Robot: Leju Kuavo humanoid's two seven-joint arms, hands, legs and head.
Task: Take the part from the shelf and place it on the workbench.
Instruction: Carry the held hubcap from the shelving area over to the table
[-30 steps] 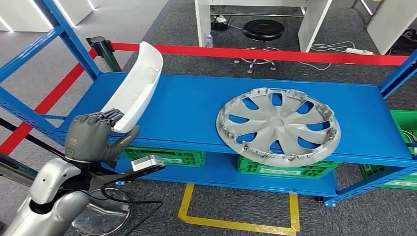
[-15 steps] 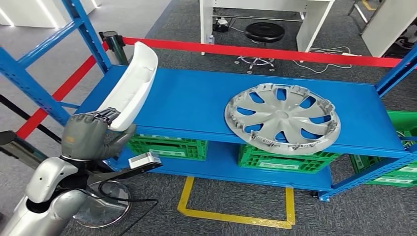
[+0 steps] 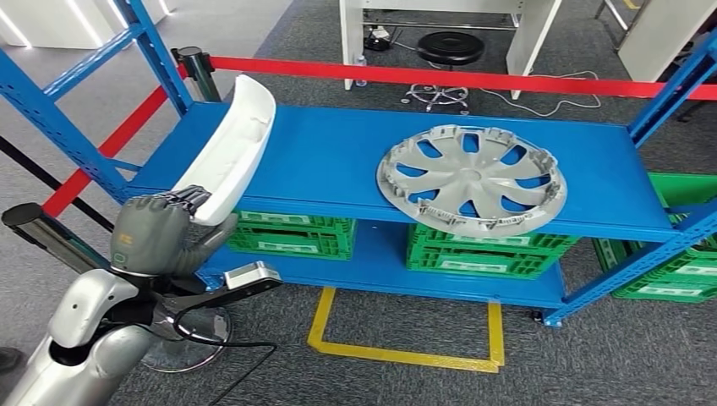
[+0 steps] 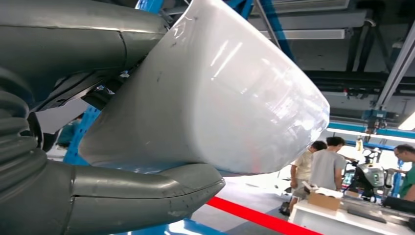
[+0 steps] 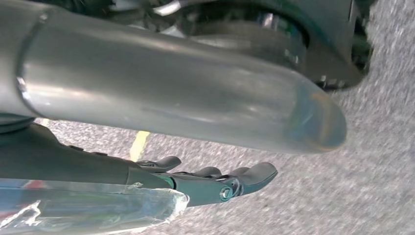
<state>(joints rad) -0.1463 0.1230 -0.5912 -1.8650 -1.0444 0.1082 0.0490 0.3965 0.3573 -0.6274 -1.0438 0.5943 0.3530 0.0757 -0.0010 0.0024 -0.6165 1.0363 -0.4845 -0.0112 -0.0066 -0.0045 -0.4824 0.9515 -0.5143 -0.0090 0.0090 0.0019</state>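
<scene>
My left hand [image 3: 156, 237] grips the lower end of a long white curved part [image 3: 237, 144], which stands tilted above the left end of the blue shelf [image 3: 321, 161]. In the left wrist view the part's [image 4: 220, 88] glossy shell lies between the grey thumb [image 4: 147, 196] and the fingers [image 4: 73, 29]. A silver wheel cover [image 3: 472, 178] lies flat on the shelf to the right, overhanging its front edge. My right hand [image 5: 195, 181] hangs over grey carpet, its dark fingers [image 5: 249, 174] stretched out with nothing in them.
Green crates [image 3: 292, 235] stand on the shelf's lower level. A red barrier tape [image 3: 440, 79] runs behind the shelf from a black post [image 3: 193, 68]. Yellow floor marking [image 3: 397, 355] lies in front. People [image 4: 325, 166] stand far off by a table.
The whole picture has shifted, so the camera has moved; the shelf now sits slightly farther and more to the left. My left hand keeps the same hold on the white part.
</scene>
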